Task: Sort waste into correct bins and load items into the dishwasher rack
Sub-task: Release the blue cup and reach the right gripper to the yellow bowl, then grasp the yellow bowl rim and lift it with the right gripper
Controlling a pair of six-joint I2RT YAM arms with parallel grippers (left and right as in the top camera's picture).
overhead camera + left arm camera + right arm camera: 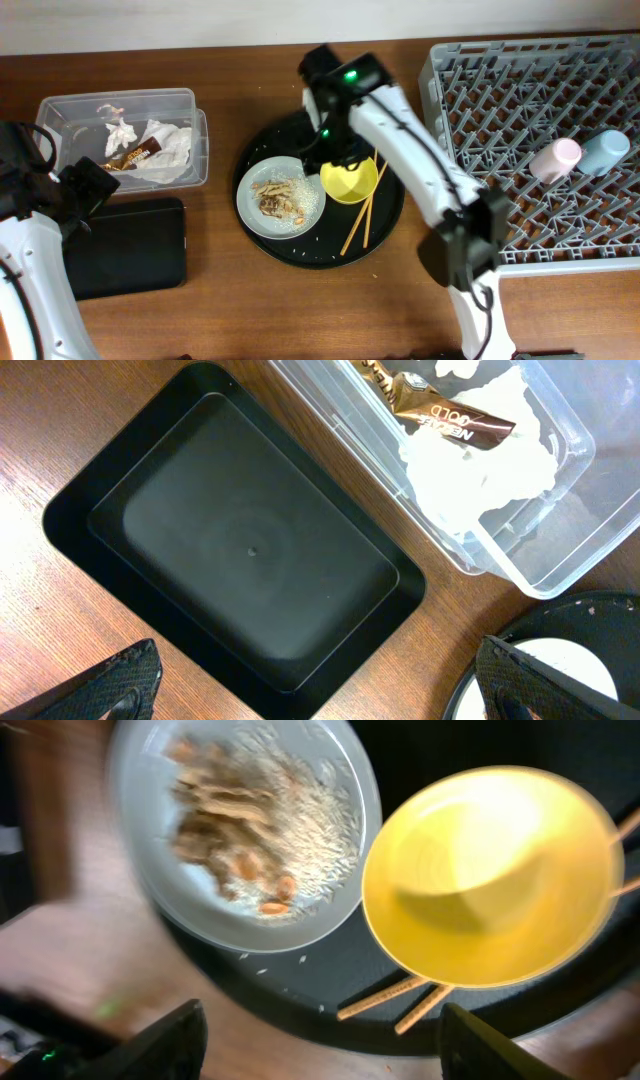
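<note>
The pale grey plate [252, 210] with beige food scraps and rice [278, 197], the yellow-green bowl [350, 180] and two chopsticks [358, 225] sit on the round black tray. My right gripper [327, 150] is open and empty, hovering over the plate and bowl; in the right wrist view [330, 1050] the bowl [490, 870] and scraps [230, 820] lie ahead of it. My left gripper [85, 190] is open and empty above the black rectangular tray [250, 540]. Tissue [165, 150] and the wrapper [135, 155] lie in the clear tub [120, 100].
The grey dishwasher rack [500, 90] fills the right side, with the pink cup [555, 158] and the light blue cup [605, 152] lying in it. The round black tray [300, 252] sits mid-table. The black rectangular tray [130, 250] is in front of the tub.
</note>
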